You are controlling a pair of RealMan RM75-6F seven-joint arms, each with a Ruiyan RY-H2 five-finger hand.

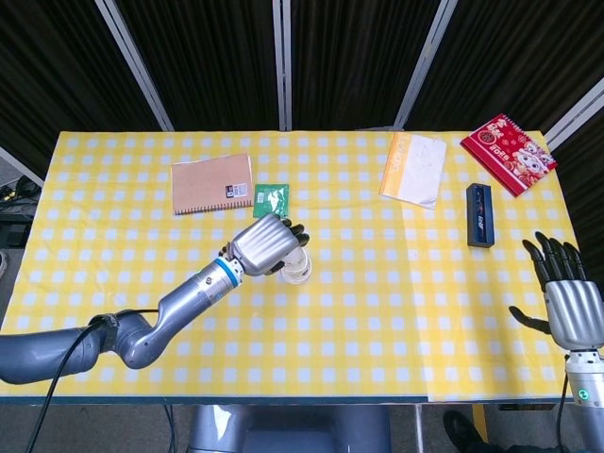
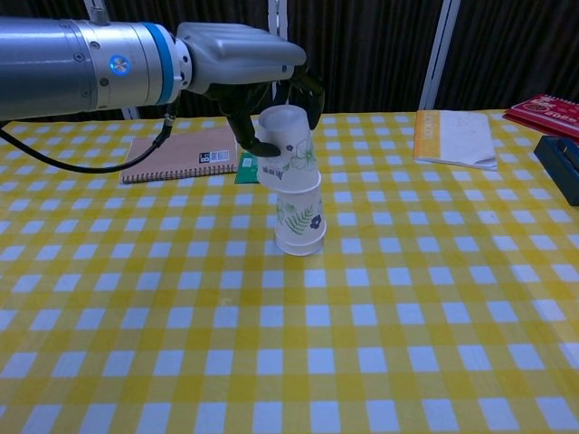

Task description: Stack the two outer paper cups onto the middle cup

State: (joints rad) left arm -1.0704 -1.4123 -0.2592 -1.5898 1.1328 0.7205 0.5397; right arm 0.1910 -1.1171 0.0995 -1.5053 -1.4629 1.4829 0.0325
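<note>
Table: a yellow-and-white checked tablecloth [image 1: 396, 321] covers the whole work surface, and our two arms reach in from the near edge.

Left arm and hand: our left hand [image 2: 258, 77] is clamped around an upturned paper cup [image 2: 288, 149], fingers wrapped over its upper part, directly above the middle of the table.

Right hand: our right hand [image 1: 566, 297] waits at the far right edge with fingers spread and nothing in it, well apart from the cups.

Clutter at the back: a brown notebook [image 1: 212, 183], a folded paper [image 1: 413, 168], a red booklet [image 1: 508, 153], a dark blue box [image 1: 480, 214] and a small green packet [image 1: 272, 200] lie along the far side, none touching the cups.

Middle cup: the leaf-printed middle cup [image 2: 300, 221] stands upside down on the cloth; the held cup sits tilted over its top, its rim partly down around it.

Risk: we judge the tilt the main danger. Pressing down while the rim is skewed could catch it on the lower cup's edge and tip or shove that cup.

Risk on release: opening before the cup seats squarely may let it slide off; too firm a squeeze could crush the thin paper.
</note>
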